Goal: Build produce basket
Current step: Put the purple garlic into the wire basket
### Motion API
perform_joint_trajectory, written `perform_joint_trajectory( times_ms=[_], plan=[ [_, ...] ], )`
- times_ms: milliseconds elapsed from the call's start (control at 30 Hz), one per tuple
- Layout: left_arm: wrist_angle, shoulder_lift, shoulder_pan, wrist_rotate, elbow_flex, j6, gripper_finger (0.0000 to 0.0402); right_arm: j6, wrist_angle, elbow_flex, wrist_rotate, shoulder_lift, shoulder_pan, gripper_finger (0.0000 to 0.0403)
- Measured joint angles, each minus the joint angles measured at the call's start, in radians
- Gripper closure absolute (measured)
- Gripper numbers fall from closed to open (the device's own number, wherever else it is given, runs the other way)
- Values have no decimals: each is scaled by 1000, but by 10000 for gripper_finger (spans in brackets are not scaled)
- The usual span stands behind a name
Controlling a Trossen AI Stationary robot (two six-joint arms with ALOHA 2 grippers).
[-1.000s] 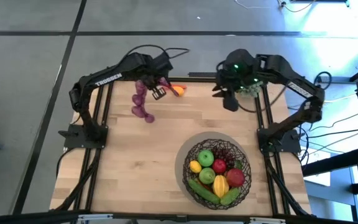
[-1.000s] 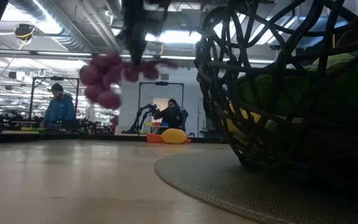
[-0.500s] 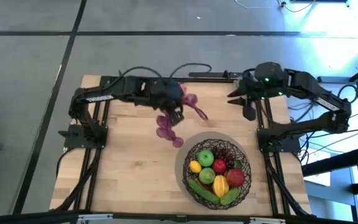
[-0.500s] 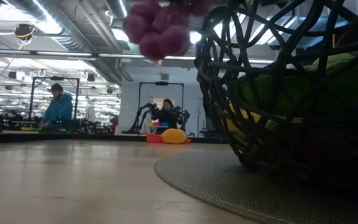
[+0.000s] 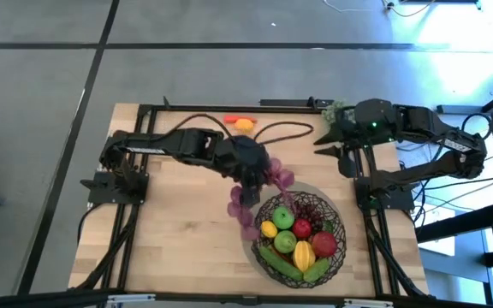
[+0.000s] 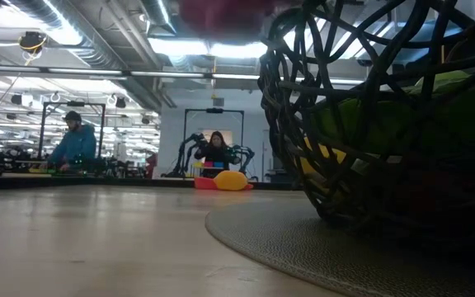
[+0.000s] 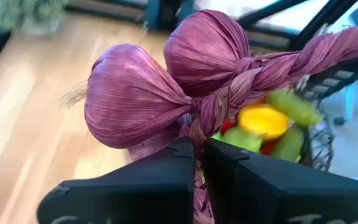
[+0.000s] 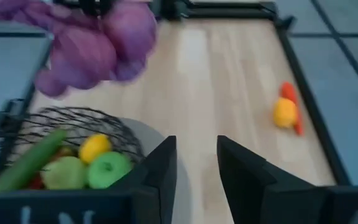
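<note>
Left end effector carries a purple braid at the basket's left rim

The left end effector (image 7: 197, 152) is clamped on the braid (image 7: 166, 93) of purple bulbs (papery-skinned, like onions), hanging over the left edge of the basket (image 5: 336, 248) on the table (image 5: 169, 239). The basket, near right, holds green apples, a lemon and a cucumber. The right end effector (image 8: 196, 163), fingers apart and empty, waits at the far right; a lemon (image 5: 244, 125) lies at the far edge.

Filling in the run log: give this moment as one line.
left gripper: shut on onion braid, at basket rim | right gripper: open, empty, far right edge
</note>
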Motion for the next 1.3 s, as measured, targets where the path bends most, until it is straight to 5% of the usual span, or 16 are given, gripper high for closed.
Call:
perform_joint_trajectory(
  times_ms=[500, 1300],
  plan=[
    [287, 135, -70, 3, 1, -162, 401, 26, 14, 0, -34, -5, 153, 292],
    [272, 268, -42, 65, 2, -414, 397, 12, 1, 0, -33, -73, 247, 292]
  ],
)
